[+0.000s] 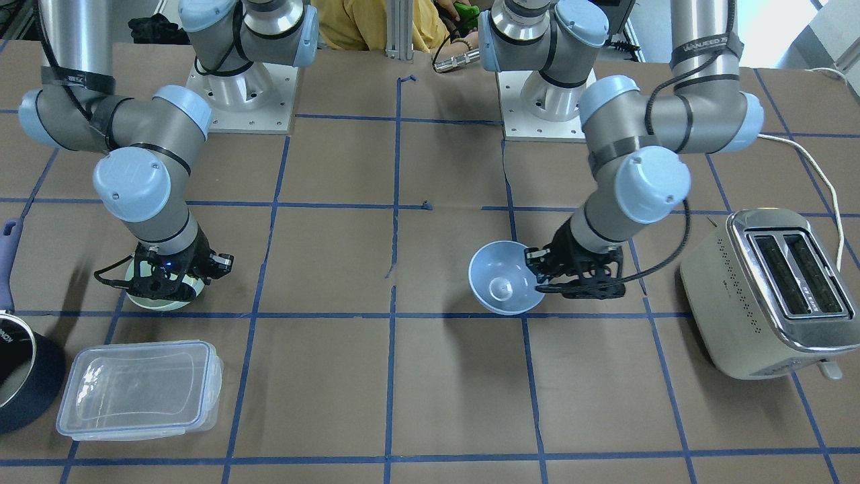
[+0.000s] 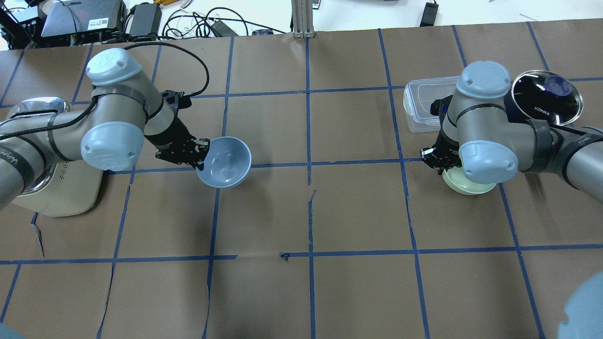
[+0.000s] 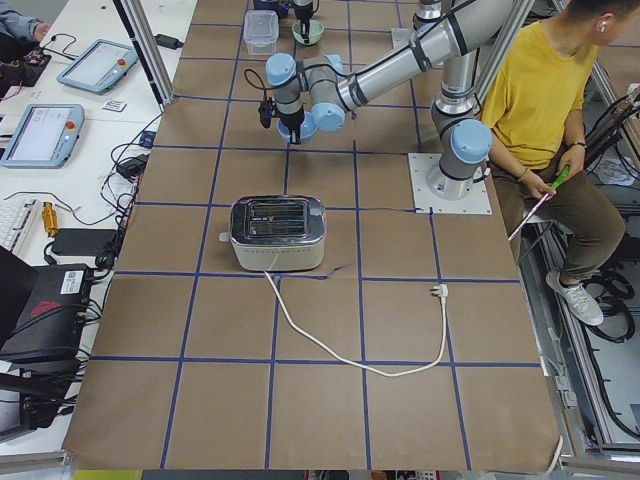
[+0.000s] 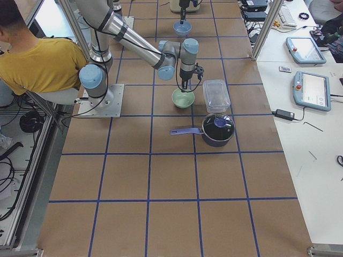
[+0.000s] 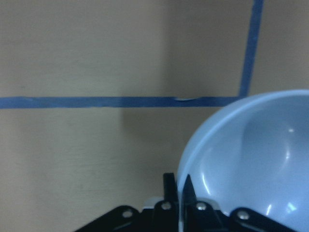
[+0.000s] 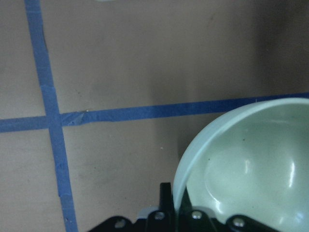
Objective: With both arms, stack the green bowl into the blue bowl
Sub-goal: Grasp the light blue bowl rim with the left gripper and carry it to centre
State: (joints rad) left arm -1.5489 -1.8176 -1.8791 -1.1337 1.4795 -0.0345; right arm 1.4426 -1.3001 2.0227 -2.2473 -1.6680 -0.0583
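My left gripper [image 2: 200, 157] is shut on the near rim of the pale blue bowl [image 2: 225, 162] and holds it tilted, a little above the table; the left wrist view shows the fingertips [image 5: 186, 186] pinching the rim of that bowl [image 5: 256, 159]. From the front the bowl [image 1: 504, 279] hangs left of this gripper [image 1: 541, 272]. My right gripper [image 2: 443, 162] is shut on the rim of the mint-green bowl [image 2: 471, 187], low at the table; the right wrist view shows the rim of this bowl [image 6: 251, 164] between the fingers. From the front the green bowl [image 1: 161, 299] is mostly hidden under the gripper [image 1: 161, 279].
A toaster [image 1: 772, 289] with a white cord stands on the outer side of my left arm. A clear plastic container [image 1: 141, 390] and a dark lidded pot [image 1: 20, 376] sit beside the green bowl. A person in yellow [image 1: 376, 23] sits behind the bases. Brown paper with blue tape lines covers the table.
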